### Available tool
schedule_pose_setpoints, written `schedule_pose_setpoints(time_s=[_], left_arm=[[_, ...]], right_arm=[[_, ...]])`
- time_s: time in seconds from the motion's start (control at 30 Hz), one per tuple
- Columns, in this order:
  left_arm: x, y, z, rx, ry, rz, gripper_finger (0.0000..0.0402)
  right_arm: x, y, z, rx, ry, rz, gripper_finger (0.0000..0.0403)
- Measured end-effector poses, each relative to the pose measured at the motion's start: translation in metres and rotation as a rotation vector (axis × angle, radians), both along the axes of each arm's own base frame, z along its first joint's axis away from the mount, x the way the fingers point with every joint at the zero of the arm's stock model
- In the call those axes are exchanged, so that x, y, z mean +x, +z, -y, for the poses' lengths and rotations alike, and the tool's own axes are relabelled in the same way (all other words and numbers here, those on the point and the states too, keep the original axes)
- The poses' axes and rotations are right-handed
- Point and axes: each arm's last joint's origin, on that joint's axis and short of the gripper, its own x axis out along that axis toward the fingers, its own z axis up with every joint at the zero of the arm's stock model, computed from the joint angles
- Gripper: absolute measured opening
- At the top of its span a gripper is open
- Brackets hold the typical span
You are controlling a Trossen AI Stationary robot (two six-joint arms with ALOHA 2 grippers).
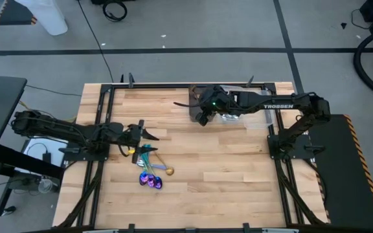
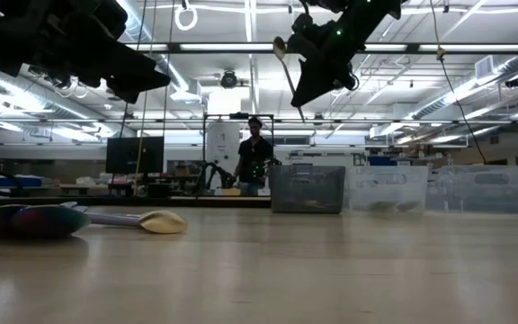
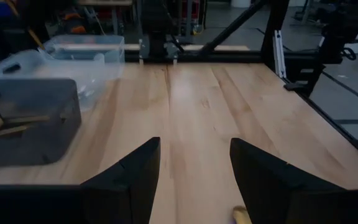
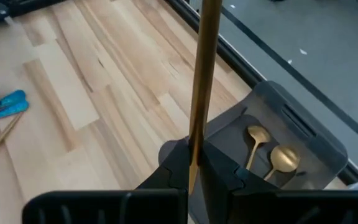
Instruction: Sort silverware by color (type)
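Observation:
My right gripper [image 1: 202,114] hangs high over the dark bin [image 1: 196,111] at the table's far side, shut on a gold utensil [image 4: 204,74]. That bin holds two gold spoons [image 4: 270,154]. The other silverware [image 1: 149,172], teal, iridescent purple and gold pieces, lies in a loose pile on the table's near-left part, with teal pieces [image 4: 0,103] also in the right wrist view. My left gripper [image 3: 194,177] hovers open well above the table, next to the pile on its far-left side, touching nothing. My right gripper pinches the gold utensil's slim handle [image 4: 197,142] between its two fingers, close to the handle's free end. In the low view the utensil [image 2: 289,74] is lifted clear and steeply tilted, with its bowl end [image 2: 280,45] uppermost.
Clear bins [image 1: 248,116] stand in a row to the right of the dark bin along the far edge. Bare wood [image 1: 225,168] spreads across the middle and near-right of the table. A person [image 2: 254,162] stands far off in the room behind.

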Motion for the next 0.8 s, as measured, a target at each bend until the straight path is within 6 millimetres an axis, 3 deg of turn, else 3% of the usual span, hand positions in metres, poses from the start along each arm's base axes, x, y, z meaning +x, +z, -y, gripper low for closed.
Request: schedule_pose_setpoints(time_s=[0.47,0.8], left_arm=[[0.000,0.002,-0.002,0.066,0.066,0.020,0.0203],[0.001,0.003,-0.002,-0.017,0.082,0.030,0.0203]], right_arm=[[-0.002,-0.003,0.002,0.048,-0.034,0.007,0.0028],[-0.009,-0.002,0.026,0.041,-0.143,0.016,0.0028]])
